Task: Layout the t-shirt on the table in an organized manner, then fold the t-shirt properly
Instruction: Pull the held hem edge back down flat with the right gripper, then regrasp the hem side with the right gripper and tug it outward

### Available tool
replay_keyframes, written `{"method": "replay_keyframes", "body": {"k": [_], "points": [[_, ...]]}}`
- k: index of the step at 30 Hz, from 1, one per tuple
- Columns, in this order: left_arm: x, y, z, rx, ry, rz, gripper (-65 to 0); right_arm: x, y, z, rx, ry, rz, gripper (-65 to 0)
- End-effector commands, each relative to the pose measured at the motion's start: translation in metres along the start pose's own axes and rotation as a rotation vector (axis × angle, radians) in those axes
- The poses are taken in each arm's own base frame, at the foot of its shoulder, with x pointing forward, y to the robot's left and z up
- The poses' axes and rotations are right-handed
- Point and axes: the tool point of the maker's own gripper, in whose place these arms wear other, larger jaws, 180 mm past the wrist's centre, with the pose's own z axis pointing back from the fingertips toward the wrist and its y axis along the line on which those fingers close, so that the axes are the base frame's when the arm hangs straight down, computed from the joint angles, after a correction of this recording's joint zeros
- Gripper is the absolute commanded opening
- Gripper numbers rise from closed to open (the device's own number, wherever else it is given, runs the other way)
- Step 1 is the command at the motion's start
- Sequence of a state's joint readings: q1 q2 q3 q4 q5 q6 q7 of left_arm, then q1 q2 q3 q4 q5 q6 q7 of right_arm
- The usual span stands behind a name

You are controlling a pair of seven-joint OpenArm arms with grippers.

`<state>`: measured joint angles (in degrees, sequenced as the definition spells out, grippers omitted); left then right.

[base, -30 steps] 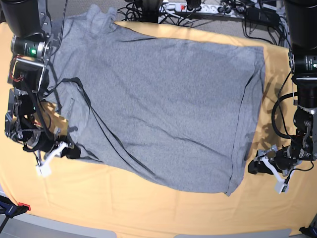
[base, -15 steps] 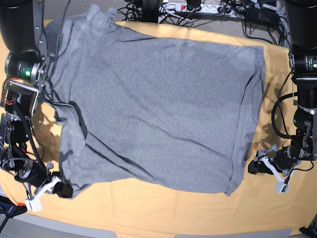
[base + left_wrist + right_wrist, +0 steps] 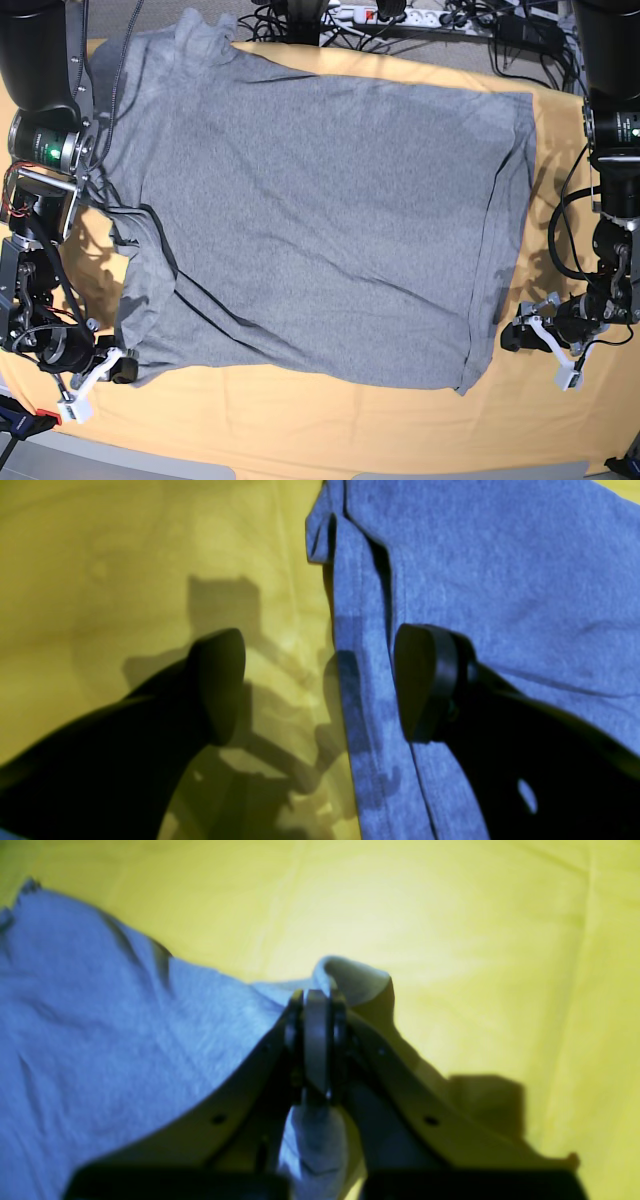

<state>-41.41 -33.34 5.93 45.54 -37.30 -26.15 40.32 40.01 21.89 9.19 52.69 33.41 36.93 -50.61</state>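
We see the t-shirt (image 3: 320, 220) spread plain grey side up across most of the tabletop (image 3: 300, 420), which is covered in a yellow-orange cloth. No lettering shows. One long fold ridge runs diagonally across the lower left part of the shirt in the base view, another runs down near its right edge.

Right hand (image 3: 317, 1040): pinched tight on a bunched bit of the t-shirt (image 3: 125, 1050), fabric poking out above and below the closed tips. In the base view it sits at the shirt's lower left corner (image 3: 105, 368), near the front edge of the tabletop. Cloth around that corner looks ruffled and slightly lifted.

Left hand (image 3: 320, 680): spread wide, gripping nothing. From the wrist view we see one fingertip (image 3: 220, 680) over bare yellow cloth, the other over the shirt, with the hemmed edge of the t-shirt (image 3: 450, 580) running between them. The tips do not touch the surface. In the base view it is at the shirt's lower right side (image 3: 545, 345), just beside the edge.

Behind the tabletop we see a tangle of cables (image 3: 440, 25) and a power strip (image 3: 370, 14).
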Motion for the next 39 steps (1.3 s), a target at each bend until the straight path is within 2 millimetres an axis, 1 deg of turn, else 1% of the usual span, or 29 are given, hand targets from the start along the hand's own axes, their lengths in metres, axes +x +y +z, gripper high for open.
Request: {"method": "replay_keyframes", "body": {"k": [1, 4, 10, 13, 15, 16, 17, 19, 20, 24, 26, 27, 30, 32, 33, 34, 37, 39], "points": [[0.03, 0.005, 0.011, 0.005, -0.076, -0.01, -18.0, 0.032, 0.003, 0.007, 0.009, -0.069, 0.042, -65.0], [0.029, 0.005, 0.01, 0.006, -0.074, -0.011, -18.0, 0.027, 0.014, -0.004, 0.005, -0.033, 0.127, -65.0], [0.029, 0.005, 0.01, 0.006, -0.074, -0.011, -18.0, 0.029, 0.026, -0.027, -0.067, -0.018, 0.427, -65.0], [0.029, 0.004, 0.011, 0.005, -0.075, -0.011, -18.0, 0.027, 0.028, -0.033, -0.098, 0.015, 0.515, -65.0], [0.029, 0.004, 0.01, 0.005, -0.075, -0.011, -18.0, 0.029, 0.023, -0.035, -0.151, 0.031, 0.55, -65.0], [0.029, 0.005, 0.01, 0.006, -0.074, -0.011, -18.0, 0.033, 0.017, -0.035, -0.198, 0.021, 0.549, -65.0], [0.029, 0.004, 0.01, 0.005, -0.074, -0.011, -18.0, 0.041, 0.009, -0.033, -0.257, -0.009, 0.532, -65.0], [0.029, 0.005, 0.011, 0.006, -0.075, -0.011, -18.0, 0.063, -0.008, -0.025, -0.383, -0.102, 0.484, -65.0], [0.03, 0.005, 0.011, 0.006, -0.075, -0.011, -18.0, 0.073, -0.013, -0.02, -0.425, -0.141, 0.47, -64.2], [0.03, 0.004, 0.01, 0.005, -0.076, -0.01, -18.0, 0.11, -0.024, -0.003, -0.523, -0.232, 0.431, -40.5], [0.03, 0.004, 0.01, 0.004, -0.076, -0.009, -18.0, 0.128, -0.03, 0.007, -0.579, -0.275, 0.405, -32.4], [0.03, 0.004, 0.01, 0.003, -0.078, -0.008, -18.0, 0.137, -0.033, 0.013, -0.605, -0.296, 0.392, -29.9], [0.03, 0.004, 0.011, 0.004, -0.077, -0.008, -18.0, 0.156, -0.042, 0.028, -0.666, -0.31, 0.348, -29.2], [0.03, 0.004, 0.011, 0.004, -0.077, -0.009, -18.0, 0.158, -0.051, 0.037, -0.713, -0.25, 0.289, -29.2], [0.03, 0.004, 0.011, 0.004, -0.077, -0.009, -18.0, 0.157, -0.05, 0.037, -0.697, -0.205, 0.273, -29.2], [0.03, 0.004, 0.011, 0.004, -0.076, -0.009, -18.0, 0.153, -0.046, 0.034, -0.652, -0.158, 0.272, -29.2], [0.03, 0.004, 0.01, 0.003, -0.078, -0.008, -18.0, 0.137, -0.018, 0.019, -0.433, -0.039, 0.268, -29.2], [0.03, 0.004, 0.011, 0.001, -0.079, -0.006, -18.0, 0.12, 0.001, 0.012, -0.284, 0.033, 0.269, -29.2]]}}
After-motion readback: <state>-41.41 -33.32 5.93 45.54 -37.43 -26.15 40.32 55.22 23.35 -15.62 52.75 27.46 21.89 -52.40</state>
